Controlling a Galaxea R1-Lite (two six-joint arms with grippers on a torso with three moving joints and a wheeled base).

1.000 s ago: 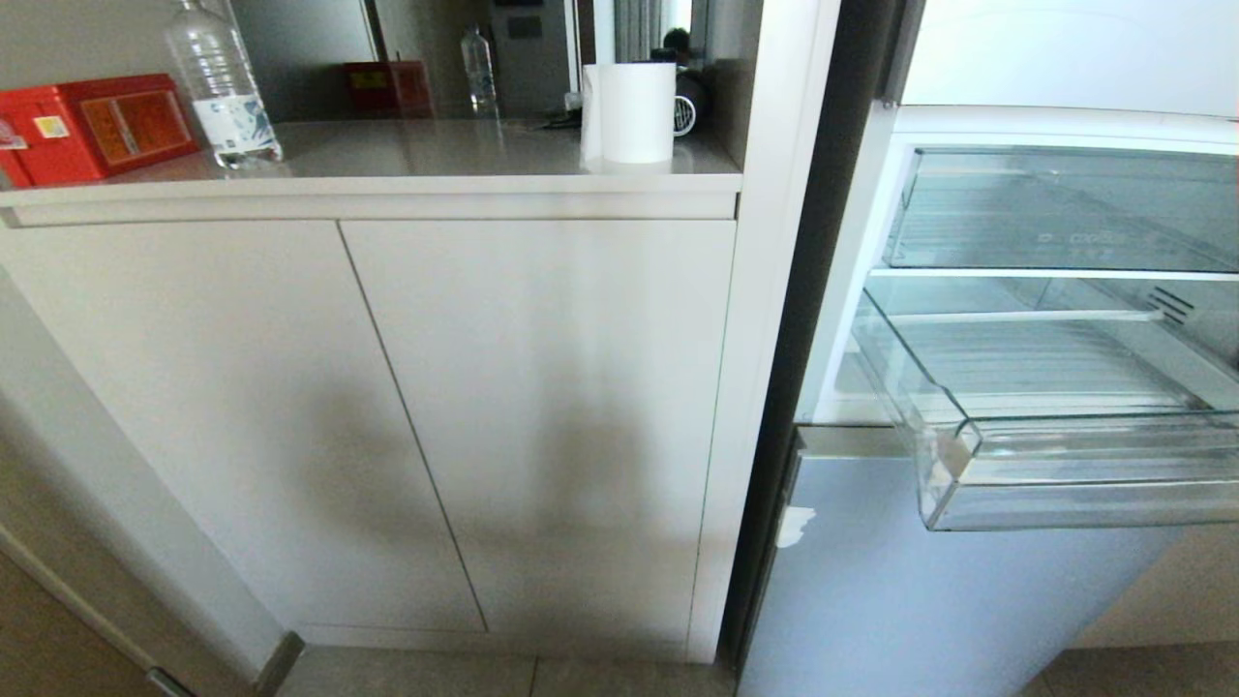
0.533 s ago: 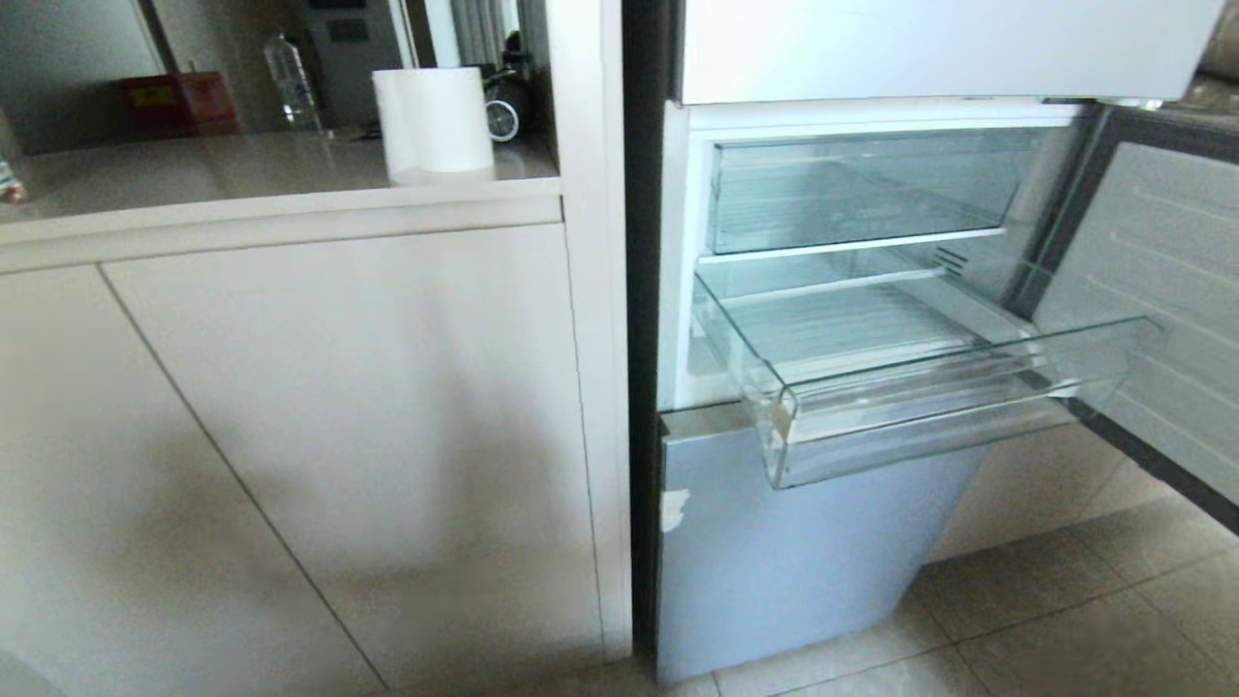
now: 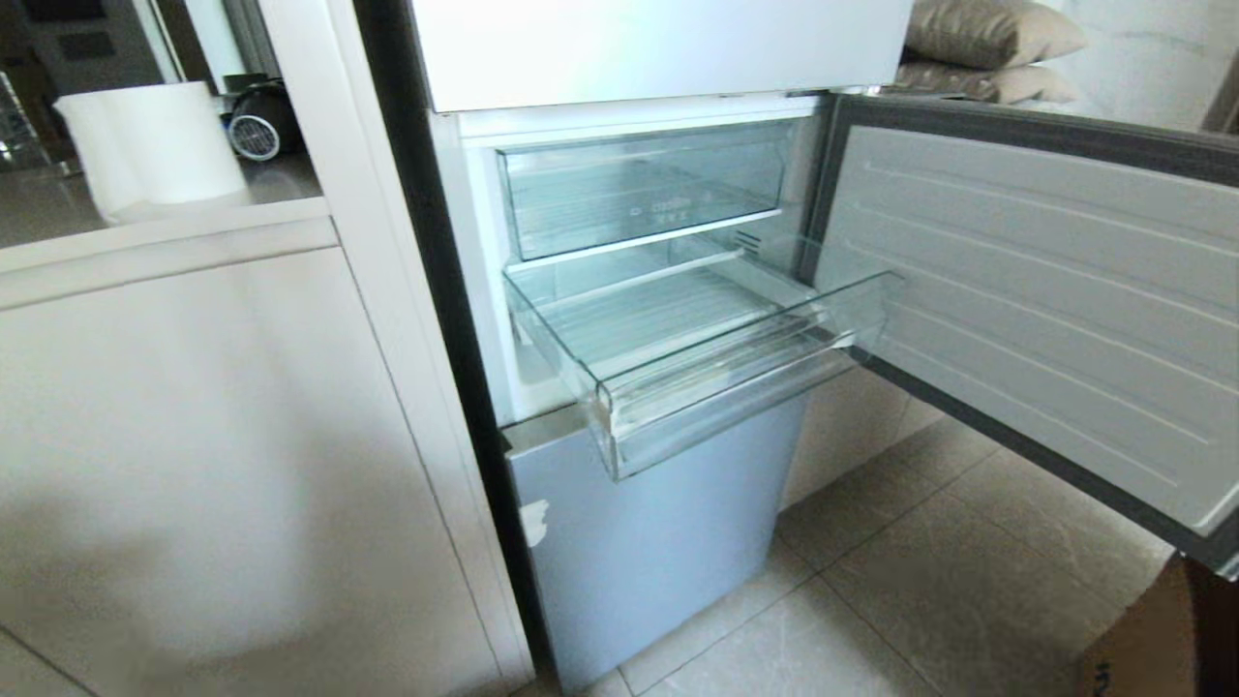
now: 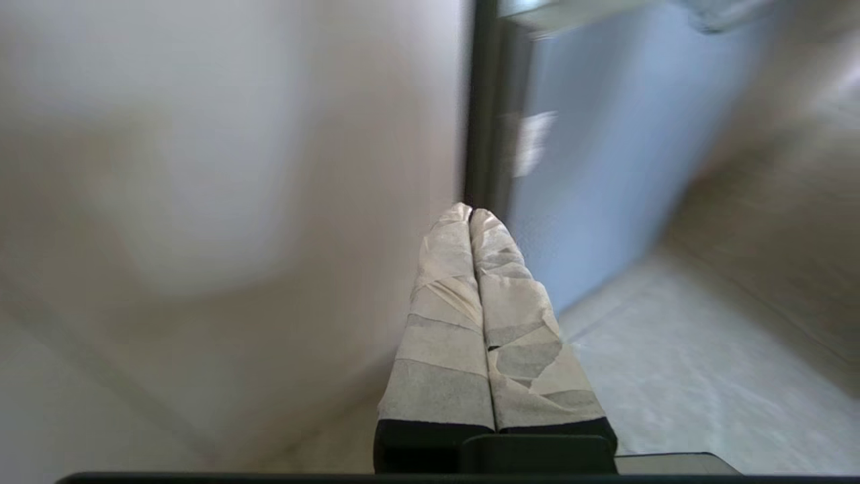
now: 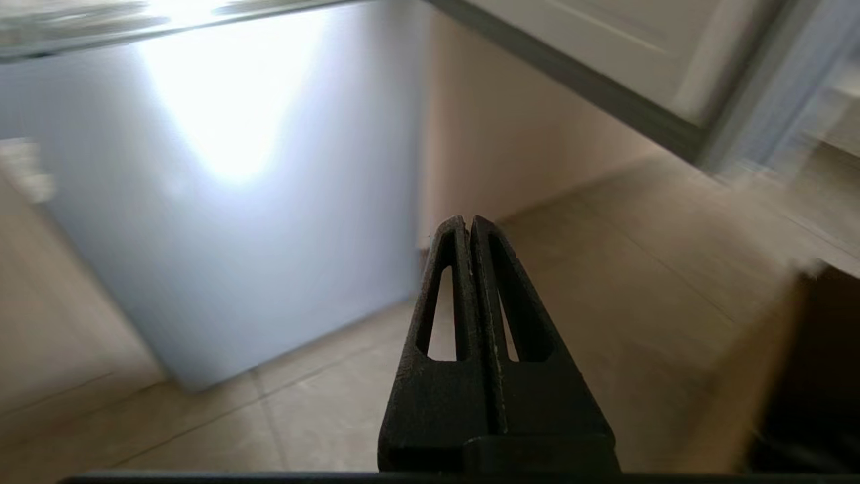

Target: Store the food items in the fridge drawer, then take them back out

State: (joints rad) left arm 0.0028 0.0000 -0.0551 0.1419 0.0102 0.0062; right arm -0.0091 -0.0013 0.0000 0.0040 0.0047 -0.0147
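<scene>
The fridge drawer (image 3: 619, 418), clear plastic with a ribbed floor, stands pulled out of the open fridge in the middle of the head view, and nothing lies in it. The food items are out of view. My left gripper (image 4: 469, 210), its fingers wrapped in pale tape, is shut on nothing and hangs low beside the cabinet front, near the fridge's lower door (image 4: 605, 148). My right gripper (image 5: 468, 219), black, is shut and empty, low over the tiled floor before that same lower door (image 5: 222, 202). Neither arm shows in the head view.
Above the drawer sits a clear bin with lettering (image 3: 639, 189). The fridge door (image 3: 1045, 300) swings open to the right. A pale cabinet (image 3: 194, 426) with a paper roll (image 3: 150, 145) on its counter stands left. A cardboard box (image 3: 1162, 639) is at the lower right on the tiled floor (image 3: 920, 581).
The whole head view has swung to the right: the cabinet slid left and the fridge, its drawer and open door came toward the middle. The drawer itself has not moved.
</scene>
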